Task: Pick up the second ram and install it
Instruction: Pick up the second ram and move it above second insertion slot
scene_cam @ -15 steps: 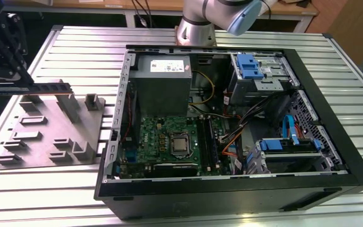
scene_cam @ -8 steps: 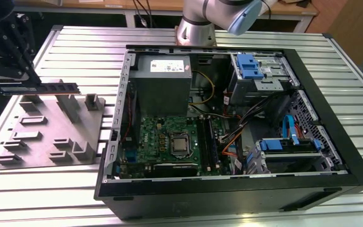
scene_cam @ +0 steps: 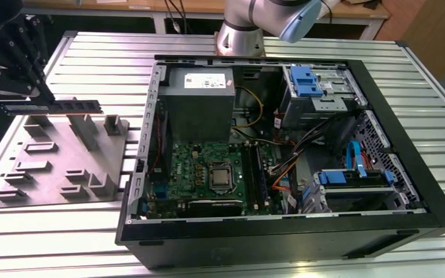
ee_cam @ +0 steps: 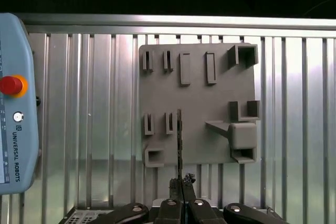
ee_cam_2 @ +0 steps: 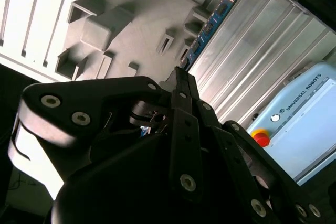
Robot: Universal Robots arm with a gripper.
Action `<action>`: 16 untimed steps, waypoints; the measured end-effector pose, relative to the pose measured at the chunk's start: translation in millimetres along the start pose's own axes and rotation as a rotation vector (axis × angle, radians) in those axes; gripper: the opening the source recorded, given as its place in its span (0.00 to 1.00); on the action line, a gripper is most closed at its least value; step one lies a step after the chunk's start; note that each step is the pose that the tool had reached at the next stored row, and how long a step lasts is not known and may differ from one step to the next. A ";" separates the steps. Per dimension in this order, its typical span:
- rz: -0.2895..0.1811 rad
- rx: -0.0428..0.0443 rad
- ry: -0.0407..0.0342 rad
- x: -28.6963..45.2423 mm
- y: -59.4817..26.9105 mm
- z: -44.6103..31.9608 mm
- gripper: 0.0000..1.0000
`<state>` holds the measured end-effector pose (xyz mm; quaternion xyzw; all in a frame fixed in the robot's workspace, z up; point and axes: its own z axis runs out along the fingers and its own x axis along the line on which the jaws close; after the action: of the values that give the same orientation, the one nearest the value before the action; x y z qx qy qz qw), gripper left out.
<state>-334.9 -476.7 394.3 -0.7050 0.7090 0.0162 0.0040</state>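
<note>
In the exterior view my gripper (scene_cam: 44, 98) hangs at the far left, above the grey fixture plate (scene_cam: 56, 165). It is shut on the second ram (scene_cam: 60, 106), a long dark stick that lies level and clear of the plate. In the second wrist view the ram (ee_cam_2: 210, 24) shows its blue-green board and black chips, running out from the black fingertips (ee_cam_2: 181, 80). Seen edge-on in the first wrist view, the ram (ee_cam: 179, 142) is a thin line above the plate (ee_cam: 199, 98), held by my gripper (ee_cam: 182, 182).
The open computer case (scene_cam: 284, 229) lies on the slatted metal table (scene_cam: 99, 58), to the exterior view's right of the plate. Its green motherboard (scene_cam: 195, 168) has black slots (scene_cam: 259, 174). A teach pendant (ee_cam: 16, 103) lies on the table beside the plate.
</note>
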 end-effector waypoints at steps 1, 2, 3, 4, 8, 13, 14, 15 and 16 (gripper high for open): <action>0.000 0.0001 -0.0001 -0.1 0.0 -1.4 0.11; 0.000 0.0001 -0.0001 -0.2 0.1 -2.4 0.11; 0.000 0.0003 -0.0002 -0.2 0.1 -2.4 0.11; 0.000 0.0003 -0.0002 -0.2 0.1 -2.4 0.11; 0.000 0.0001 -0.0001 -0.2 0.0 -2.6 0.11; 0.000 0.0001 -0.0007 -0.3 -8.6 -2.8 0.11; 0.000 0.0001 -0.0008 -0.3 -11.2 -2.8 0.11; 0.000 0.0001 -0.0010 -0.3 -13.9 -2.8 0.11; 0.000 0.0001 -0.0011 -0.3 -17.0 -2.8 0.11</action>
<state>-317.8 -476.5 396.8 -0.7049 0.7091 0.0165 0.0045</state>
